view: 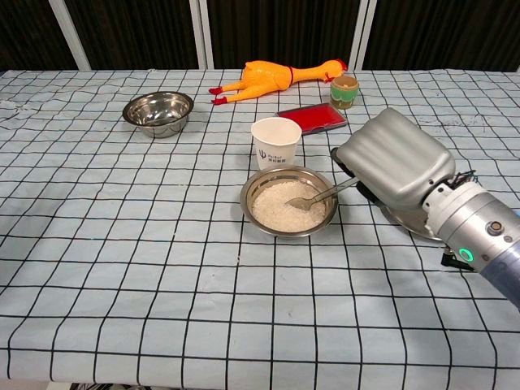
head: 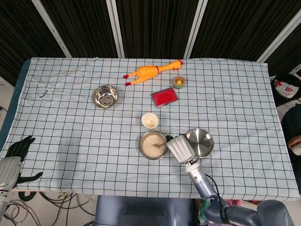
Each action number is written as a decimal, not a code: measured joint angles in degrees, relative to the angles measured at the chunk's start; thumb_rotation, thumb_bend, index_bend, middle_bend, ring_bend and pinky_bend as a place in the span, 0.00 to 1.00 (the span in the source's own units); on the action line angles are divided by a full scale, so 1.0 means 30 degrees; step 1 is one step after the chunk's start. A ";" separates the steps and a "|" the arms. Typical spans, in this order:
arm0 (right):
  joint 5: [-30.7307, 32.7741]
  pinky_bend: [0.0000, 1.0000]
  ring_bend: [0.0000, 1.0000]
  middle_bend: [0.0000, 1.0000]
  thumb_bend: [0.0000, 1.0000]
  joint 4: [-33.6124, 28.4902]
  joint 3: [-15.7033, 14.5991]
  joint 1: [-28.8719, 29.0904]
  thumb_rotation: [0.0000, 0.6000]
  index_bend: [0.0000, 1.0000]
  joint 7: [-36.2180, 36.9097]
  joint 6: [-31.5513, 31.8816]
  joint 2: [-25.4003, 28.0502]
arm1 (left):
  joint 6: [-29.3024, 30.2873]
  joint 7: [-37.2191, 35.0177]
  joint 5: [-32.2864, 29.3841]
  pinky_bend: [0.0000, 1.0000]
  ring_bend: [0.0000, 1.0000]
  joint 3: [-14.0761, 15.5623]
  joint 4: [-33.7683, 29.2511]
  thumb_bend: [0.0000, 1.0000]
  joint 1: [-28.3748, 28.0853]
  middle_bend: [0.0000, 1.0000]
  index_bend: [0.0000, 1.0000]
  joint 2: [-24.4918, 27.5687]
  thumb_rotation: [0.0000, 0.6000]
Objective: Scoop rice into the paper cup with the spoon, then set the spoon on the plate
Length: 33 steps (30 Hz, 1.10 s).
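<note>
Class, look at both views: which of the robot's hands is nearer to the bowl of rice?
The right hand. It holds the spoon dipped into the bowl of rice, just beside the rim. The left hand rests far off at the table's near left edge.

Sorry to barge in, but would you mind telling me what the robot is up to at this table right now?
The right hand holds a spoon with its bowl dipped into the rice in the steel bowl, scooping. The paper cup stands just behind that bowl, and the plate meant for the spoon sits beside it, partly hidden by the hand. The left hand rests idle at the table's near edge, holding nothing.
</note>
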 measured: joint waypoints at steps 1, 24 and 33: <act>0.0269 1.00 1.00 1.00 0.46 -0.0328 0.0141 -0.0062 1.00 0.64 -0.0162 -0.0097 0.0018 | -0.0009 -0.0001 -0.0005 0.00 0.00 0.0003 -0.0002 0.01 -0.0001 0.00 0.00 0.0000 1.00; 0.4555 1.00 1.00 1.00 0.49 -0.5283 0.1543 -0.0687 1.00 0.65 -0.2568 -0.1351 0.1148 | -0.0029 -0.0026 -0.0028 0.00 0.00 0.0012 -0.0034 0.01 -0.0006 0.00 0.00 0.0002 1.00; 0.5949 1.00 1.00 1.00 0.49 -0.6195 0.2022 -0.0476 1.00 0.66 -0.3607 -0.1297 0.1051 | -0.0084 -0.0088 -0.0065 0.00 0.00 0.0008 -0.0064 0.01 -0.0026 0.00 0.00 0.0034 1.00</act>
